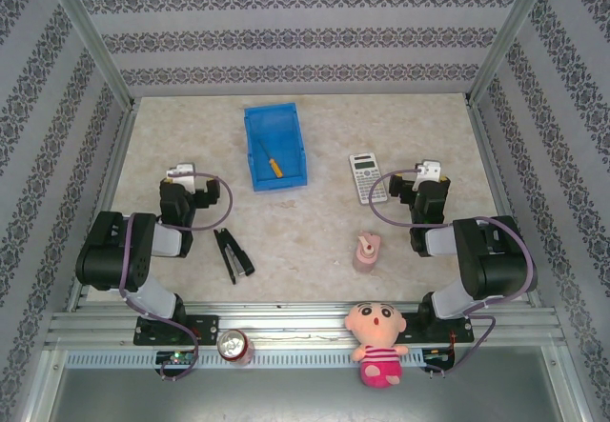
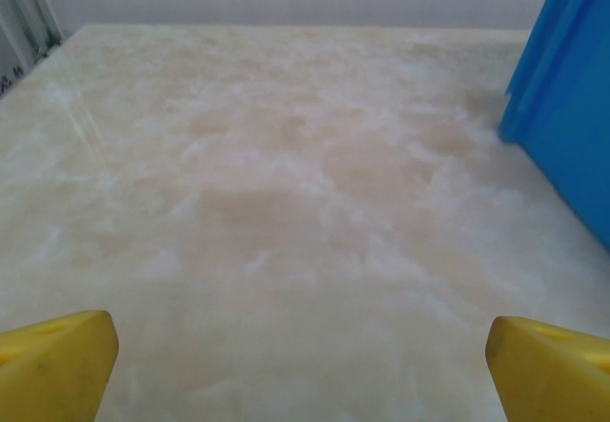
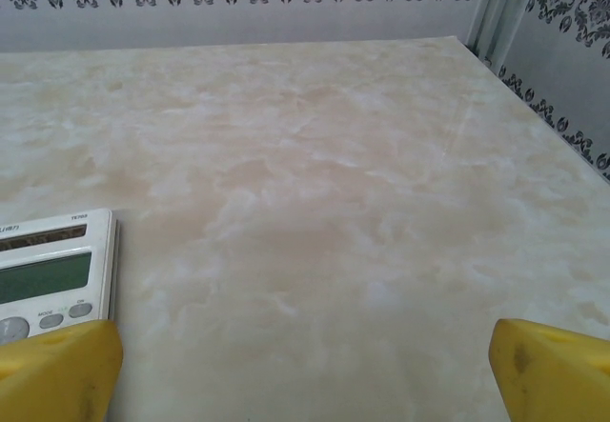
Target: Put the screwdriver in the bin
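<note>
Screwdriver (image 1: 274, 166) lay in bin (image 1: 252, 146), wall right of left gripper (image 2: 303, 370), calculator (image 3: 52, 274) left of right gripper (image 3: 305, 370), both with fingers apart, bare surface (image 2: 286, 203) ahead.

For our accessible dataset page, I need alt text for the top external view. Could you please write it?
An orange-handled screwdriver lies inside the blue bin toward the far side of the table. The left pincer and right pincer hang to either side, holding nothing. A black stapler lies near the left one, a calculator near the right.
</note>
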`<action>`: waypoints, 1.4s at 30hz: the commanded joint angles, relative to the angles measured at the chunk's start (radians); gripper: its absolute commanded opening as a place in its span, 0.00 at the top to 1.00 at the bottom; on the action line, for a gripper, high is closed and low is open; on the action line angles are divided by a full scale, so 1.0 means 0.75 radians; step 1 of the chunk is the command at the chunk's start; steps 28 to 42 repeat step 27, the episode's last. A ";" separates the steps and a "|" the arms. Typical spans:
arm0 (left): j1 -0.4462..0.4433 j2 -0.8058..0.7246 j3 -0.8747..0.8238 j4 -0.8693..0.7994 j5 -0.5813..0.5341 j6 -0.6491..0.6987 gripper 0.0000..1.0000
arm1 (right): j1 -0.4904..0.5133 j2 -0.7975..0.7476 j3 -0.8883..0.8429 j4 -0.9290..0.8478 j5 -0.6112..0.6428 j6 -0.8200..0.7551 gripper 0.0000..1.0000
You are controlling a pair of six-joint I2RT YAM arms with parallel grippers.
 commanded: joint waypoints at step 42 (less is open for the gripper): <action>0.013 -0.015 0.052 -0.119 0.122 0.044 0.01 | -0.004 0.003 0.018 0.029 -0.035 -0.024 0.02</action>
